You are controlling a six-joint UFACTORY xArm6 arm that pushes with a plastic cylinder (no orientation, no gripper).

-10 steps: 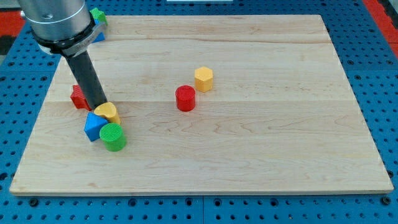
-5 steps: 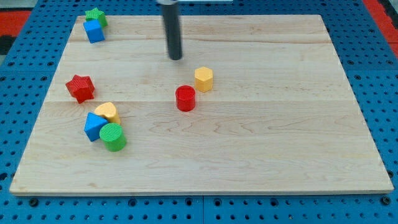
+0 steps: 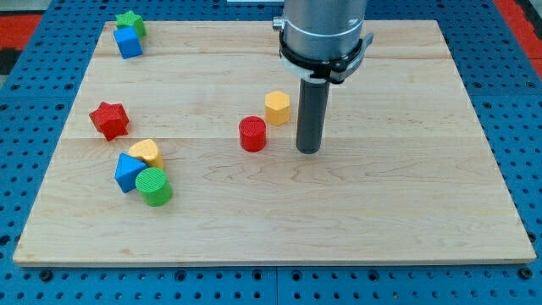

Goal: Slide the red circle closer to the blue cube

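The red circle (image 3: 252, 134) lies near the middle of the wooden board. My tip (image 3: 308, 150) rests on the board just to its right, a short gap away. A blue cube (image 3: 128, 41) sits at the board's top left corner, touching a green star (image 3: 130, 21). A second blue block (image 3: 129, 172) lies at the lower left, pressed against a yellow block (image 3: 147, 153) and a green cylinder (image 3: 154, 186).
A yellow hexagon (image 3: 277, 108) sits just up and right of the red circle, left of my rod. A red star (image 3: 109, 119) lies at the left side. The wooden board (image 3: 406, 195) rests on a blue pegboard.
My rod moved from the lower-left cluster across the top middle of the board and now stands right of the red circle. No block but the red star has moved.
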